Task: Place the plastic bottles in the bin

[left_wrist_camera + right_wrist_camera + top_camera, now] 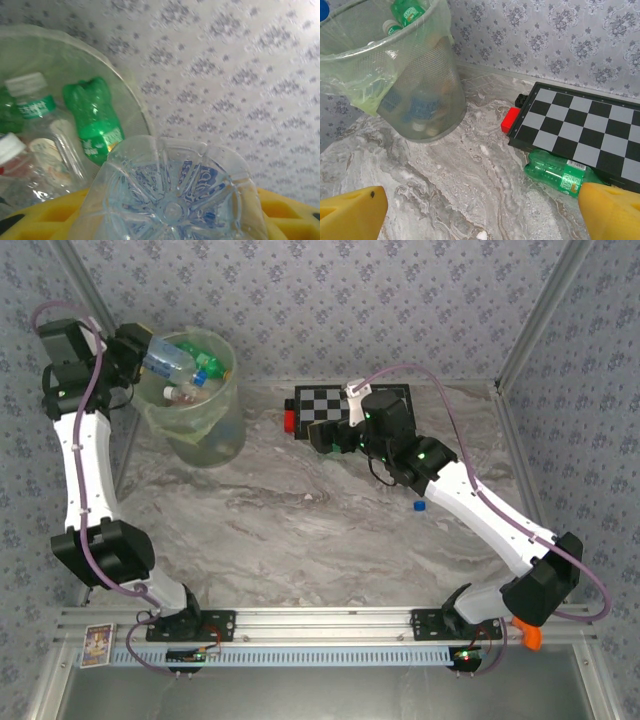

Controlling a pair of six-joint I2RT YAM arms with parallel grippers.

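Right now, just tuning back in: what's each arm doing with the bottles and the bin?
The left gripper is clamped on a clear plastic bottle with a blue label, holding it over the large pale-green translucent bin, which already contains other bottles. It has not let go yet. The right gripper is open and empty, well above the table, facing a green plastic bottle lying against the black-and-white checkerboard. That bottle looks like the next pick.

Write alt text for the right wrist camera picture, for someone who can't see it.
A green plastic bottle lies on its side on the marble table along a checkerboard's near edge, just ahead of the open right gripper. At upper left stands the bin with its thin liner, bottles inside.
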